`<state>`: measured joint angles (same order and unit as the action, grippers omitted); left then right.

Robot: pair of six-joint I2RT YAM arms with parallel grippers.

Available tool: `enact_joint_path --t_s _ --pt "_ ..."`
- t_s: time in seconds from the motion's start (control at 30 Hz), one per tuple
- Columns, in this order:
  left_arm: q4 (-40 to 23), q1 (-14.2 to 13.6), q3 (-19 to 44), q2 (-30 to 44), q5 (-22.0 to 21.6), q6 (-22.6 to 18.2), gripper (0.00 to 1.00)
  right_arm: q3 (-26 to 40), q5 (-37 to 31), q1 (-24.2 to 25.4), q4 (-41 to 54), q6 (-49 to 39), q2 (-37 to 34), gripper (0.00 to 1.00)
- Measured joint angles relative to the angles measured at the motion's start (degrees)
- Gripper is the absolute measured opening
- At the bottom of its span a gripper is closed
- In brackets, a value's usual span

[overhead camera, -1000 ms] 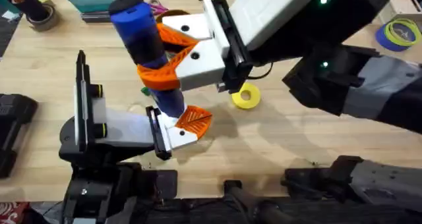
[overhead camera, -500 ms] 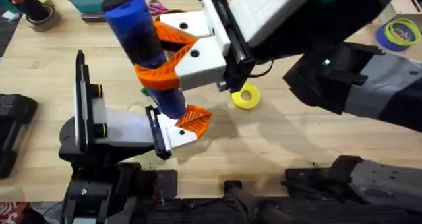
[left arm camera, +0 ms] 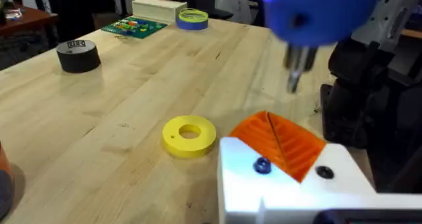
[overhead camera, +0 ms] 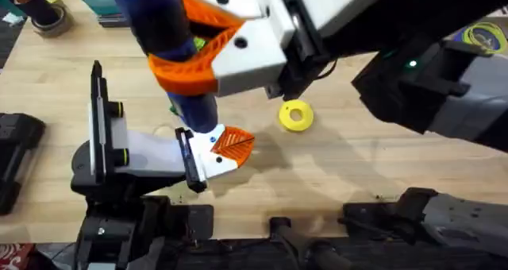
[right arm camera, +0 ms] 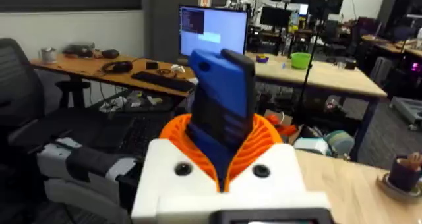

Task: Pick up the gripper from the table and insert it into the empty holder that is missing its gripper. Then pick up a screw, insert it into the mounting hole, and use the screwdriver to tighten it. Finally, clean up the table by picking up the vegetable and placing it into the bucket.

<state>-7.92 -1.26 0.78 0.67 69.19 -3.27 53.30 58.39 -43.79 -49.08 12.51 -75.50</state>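
at the near left of the table the left gripper (overhead camera: 208, 155) lay on its side, its fingers pointing toward three o'clock, an orange gripper (overhead camera: 234, 143) seated in its white holder (left arm camera: 290, 184) with a blue screw (left arm camera: 262, 165) showing. whether its fingers were parted i couldn't tell. directly above hung the screwdriver (overhead camera: 171, 48), upright, tip (left arm camera: 293, 69) well clear of the screw, clenched by the right gripper (overhead camera: 198, 59). no writing was legible.

Overhead downward; wrist views close, sharing the screwdriver (overhead camera: 171, 32).
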Motion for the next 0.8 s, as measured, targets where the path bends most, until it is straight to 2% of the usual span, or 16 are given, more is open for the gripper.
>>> enact_joint_path --t_s 0.17,0.4,0.8 --pt "0.00 0.00 0.00 0.00 0.00 0.01 0.004 2.25 0.02 0.17 0.13 1.18 0.28 0.024" --pt "0.00 0.00 0.00 0.00 0.00 0.00 0.004 5.75 0.15 1.55 4.90 1.90 0.28 0.024" --pt "0.00 0.00 0.00 0.00 0.00 0.00 0.004 6.97 0.17 1.66 4.98 2.05 0.28 0.024"
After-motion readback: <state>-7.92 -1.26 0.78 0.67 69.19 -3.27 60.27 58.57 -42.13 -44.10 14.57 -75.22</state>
